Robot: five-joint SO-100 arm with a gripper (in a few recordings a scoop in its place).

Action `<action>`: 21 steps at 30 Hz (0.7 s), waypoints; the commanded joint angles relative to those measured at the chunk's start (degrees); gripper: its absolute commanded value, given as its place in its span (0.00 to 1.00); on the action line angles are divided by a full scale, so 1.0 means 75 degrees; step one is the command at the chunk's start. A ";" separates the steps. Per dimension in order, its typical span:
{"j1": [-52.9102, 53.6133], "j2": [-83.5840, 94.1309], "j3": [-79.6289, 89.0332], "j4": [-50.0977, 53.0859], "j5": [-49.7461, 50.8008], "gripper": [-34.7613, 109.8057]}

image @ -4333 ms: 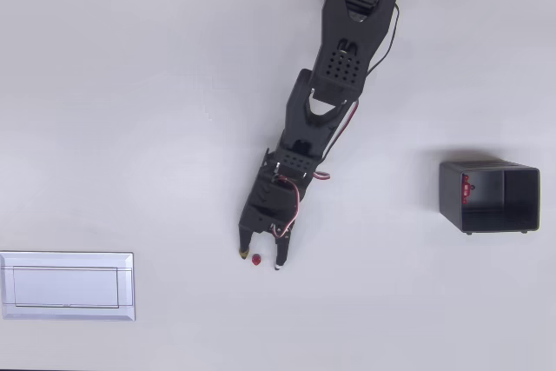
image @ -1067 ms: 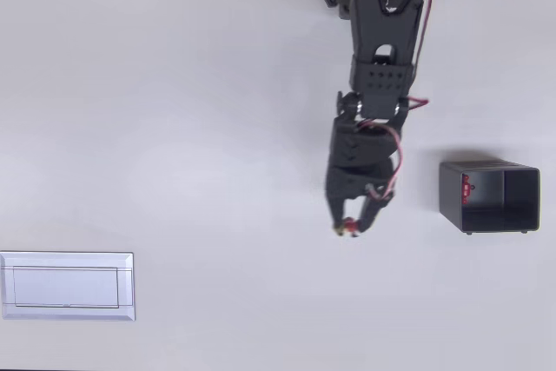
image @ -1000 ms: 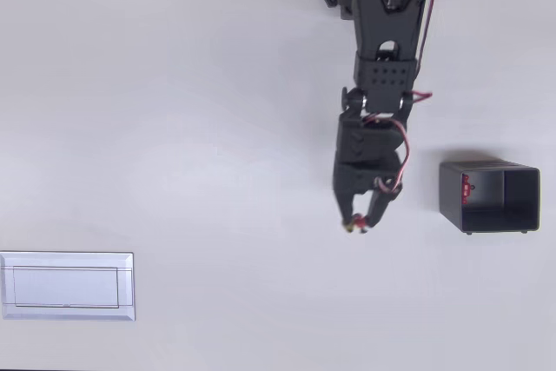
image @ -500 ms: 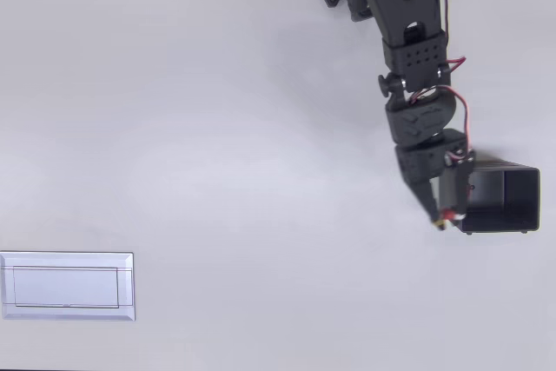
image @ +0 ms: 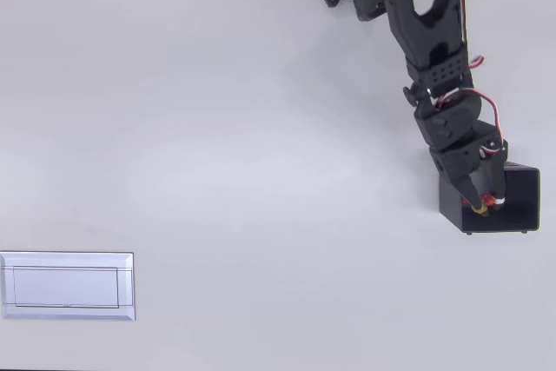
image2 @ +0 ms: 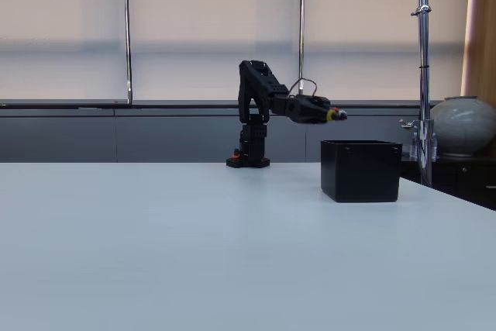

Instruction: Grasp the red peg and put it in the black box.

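Now, in the overhead view, I see my black two-finger gripper (image: 482, 207) pinching the tiny red plastic peg (image: 480, 208) above the small black rectangular plastic box (image: 519, 206), near its left wall. I should move further over the opening before releasing. In the fixed view, the gripper (image2: 338, 115) hangs above the box (image2: 360, 170). Two pegs, one box, one flat white rectangular plate (image: 68, 285).

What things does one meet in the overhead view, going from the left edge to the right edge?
White plate at the lower left → bare table → end effector, shut on the red peg, above the left part of the black box, whose far wall lies farthest right.
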 commanded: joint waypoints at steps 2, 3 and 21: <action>-0.0141 0.0398 0.1008 -0.0352 -0.0035 0.24; -0.0164 0.0469 0.1078 -0.0352 -0.0035 0.24; -0.0105 0.0586 0.0879 -0.0691 -0.0070 0.39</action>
